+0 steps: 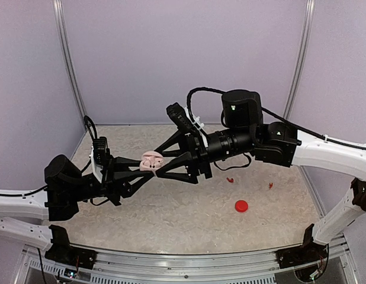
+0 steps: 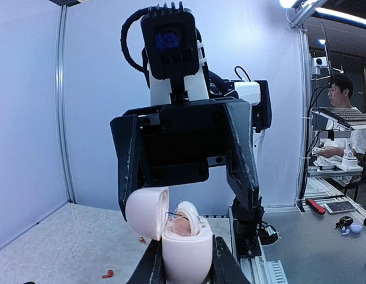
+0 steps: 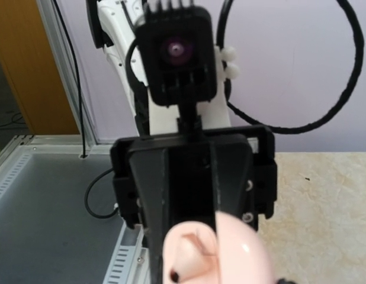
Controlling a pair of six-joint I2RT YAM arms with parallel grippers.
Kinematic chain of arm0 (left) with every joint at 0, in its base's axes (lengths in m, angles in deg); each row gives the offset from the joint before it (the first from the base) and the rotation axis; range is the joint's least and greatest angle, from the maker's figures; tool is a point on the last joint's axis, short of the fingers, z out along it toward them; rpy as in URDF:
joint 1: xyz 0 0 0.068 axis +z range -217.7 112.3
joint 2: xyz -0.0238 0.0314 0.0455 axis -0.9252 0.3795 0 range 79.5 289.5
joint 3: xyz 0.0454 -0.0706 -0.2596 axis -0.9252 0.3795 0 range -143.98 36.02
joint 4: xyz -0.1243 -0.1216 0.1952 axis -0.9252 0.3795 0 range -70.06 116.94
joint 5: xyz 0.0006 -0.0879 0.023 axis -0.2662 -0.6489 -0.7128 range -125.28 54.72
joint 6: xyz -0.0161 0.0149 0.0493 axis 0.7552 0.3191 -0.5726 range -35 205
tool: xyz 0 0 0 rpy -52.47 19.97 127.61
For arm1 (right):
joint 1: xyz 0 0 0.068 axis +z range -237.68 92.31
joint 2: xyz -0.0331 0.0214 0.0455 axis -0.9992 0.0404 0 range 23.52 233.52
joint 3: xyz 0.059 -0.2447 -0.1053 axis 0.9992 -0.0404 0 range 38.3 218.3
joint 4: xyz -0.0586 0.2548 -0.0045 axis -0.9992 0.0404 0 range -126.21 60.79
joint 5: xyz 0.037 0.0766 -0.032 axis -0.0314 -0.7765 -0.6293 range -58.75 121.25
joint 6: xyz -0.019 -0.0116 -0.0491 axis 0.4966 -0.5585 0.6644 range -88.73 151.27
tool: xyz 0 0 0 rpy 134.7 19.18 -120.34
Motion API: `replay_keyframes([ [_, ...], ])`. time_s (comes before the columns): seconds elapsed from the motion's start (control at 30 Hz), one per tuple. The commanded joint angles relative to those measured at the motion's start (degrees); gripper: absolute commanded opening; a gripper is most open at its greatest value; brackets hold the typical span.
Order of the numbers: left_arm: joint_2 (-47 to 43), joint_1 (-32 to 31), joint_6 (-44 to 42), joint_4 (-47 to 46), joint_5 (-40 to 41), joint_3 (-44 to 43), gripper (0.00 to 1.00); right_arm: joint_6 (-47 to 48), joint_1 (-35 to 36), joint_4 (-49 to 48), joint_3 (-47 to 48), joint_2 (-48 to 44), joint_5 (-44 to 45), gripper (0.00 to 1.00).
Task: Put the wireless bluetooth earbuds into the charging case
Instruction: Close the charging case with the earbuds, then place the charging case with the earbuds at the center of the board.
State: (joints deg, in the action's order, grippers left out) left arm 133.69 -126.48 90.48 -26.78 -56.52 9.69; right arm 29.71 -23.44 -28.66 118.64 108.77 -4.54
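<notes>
A pale pink charging case [image 1: 152,160] is held off the table, with my left gripper [image 1: 144,167] shut on its body. In the left wrist view the case [image 2: 186,254] stands upright between my fingers [image 2: 148,263], its lid [image 2: 146,212] swung open to the left. A pale pink earbud [image 2: 193,218] stands up out of its opening. My right gripper [image 2: 190,208] faces it, open, one finger on each side of the case. The right wrist view has the case [image 3: 230,254] filling the bottom edge. Two red earbuds [image 1: 230,179] [image 1: 270,185] lie on the table.
A small red round object [image 1: 241,206] lies on the speckled table [image 1: 171,207] at the near right. Both arms meet above the table's left middle. Purple walls close the back and sides. A metal rail [image 1: 189,269] runs along the near edge.
</notes>
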Motion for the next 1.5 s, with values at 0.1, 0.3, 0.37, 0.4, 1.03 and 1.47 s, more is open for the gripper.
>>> replay_keyframes([
  [0.1,0.09,2.03,2.09,-1.99,3.47,0.21,0.00,3.15,1.49,-1.46,-2.11,-2.32,-5.03,0.63],
  [0.3,0.73,2.96,3.15,-2.29,3.31,0.05,0.00,3.91,1.66,-1.38,-2.46,-3.07,-6.23,0.59],
  [0.37,0.94,3.15,3.31,-2.24,3.12,-0.08,0.00,3.91,1.64,-0.93,-2.48,-3.13,-5.94,0.58],
  [0.4,1.03,3.22,3.31,-2.24,3.17,-0.08,0.00,3.98,1.64,-0.64,-2.47,-3.31,-5.22,0.58],
  [1.03,6.99,12.89,17.09,0.47,13.36,-1.52,0.04,-5.91,-10.50,-11.71,-17.14,-16.52,7.23,0.99],
  [1.47,33.40,22.32,27.10,13.40,10.25,-19.48,0.00,-11.41,-15.10,-17.37,-29.32,-18.55,7.36,1.00],
])
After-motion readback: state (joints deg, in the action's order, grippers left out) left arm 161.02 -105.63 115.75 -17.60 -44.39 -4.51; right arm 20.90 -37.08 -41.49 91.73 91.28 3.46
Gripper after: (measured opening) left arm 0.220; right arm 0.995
